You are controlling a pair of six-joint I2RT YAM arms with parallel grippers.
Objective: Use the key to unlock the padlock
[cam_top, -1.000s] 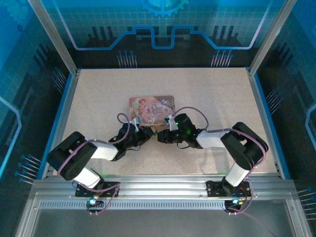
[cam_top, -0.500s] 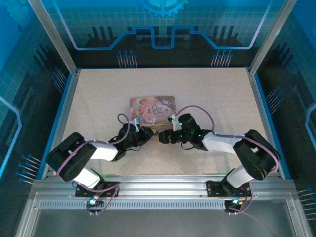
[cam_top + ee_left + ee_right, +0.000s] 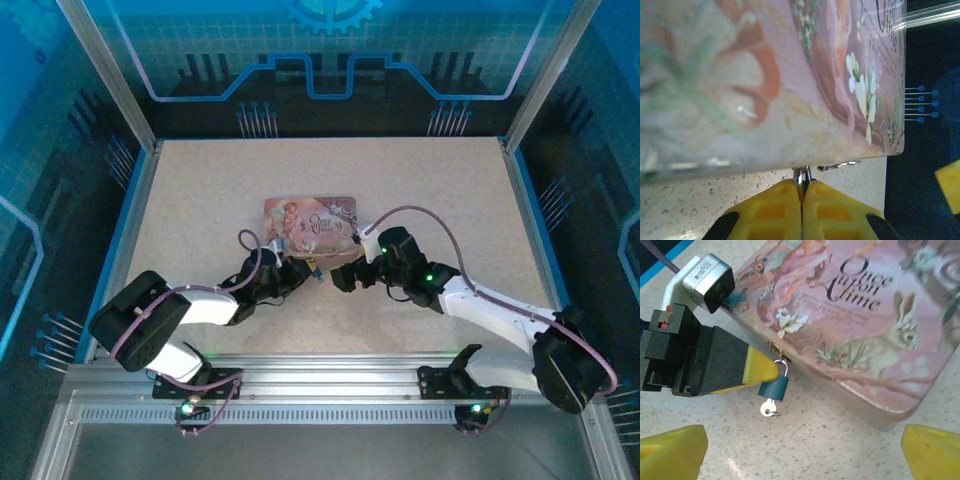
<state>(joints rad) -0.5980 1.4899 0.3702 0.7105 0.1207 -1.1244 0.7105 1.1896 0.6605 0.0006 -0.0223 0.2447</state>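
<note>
1. Padlock (image 3: 775,388): dark bluish body, thin silvery shackle (image 3: 784,369). Hung from the small clasp (image 3: 773,346) on the near long edge of the tin; body tilted, held up off the table just beside the tin wall.
2. Key (image 3: 768,409): tiny, silvery. Touching the lower end of the padlock body, apparently seated in the keyway; round head hanging above the table, free of both claws.
3. Left gripper (image 3: 801,194): yellow pads pressed flat together, nipped on the thin silvery loop of the shackle right at the tin's lower edge. Seen from the right wrist, yellow fingertip (image 3: 760,369) against the top of the shackle, black body stretching off to the left.
4. Right gripper (image 3: 801,452): spread wide, one yellow finger at each bottom corner of its own view, bare table between them. Near the padlock and the key, touching neither.
5. Tin (image 3: 312,222): pink, rectangular, lid printed with a rabbit, flowers and "Once Upon a Time". Lying flat, lid up, near the middle of the table.
6. Table (image 3: 200,190): pale speckled top with blue edging. Both arms meeting nose to nose at the tin's near edge.
</note>
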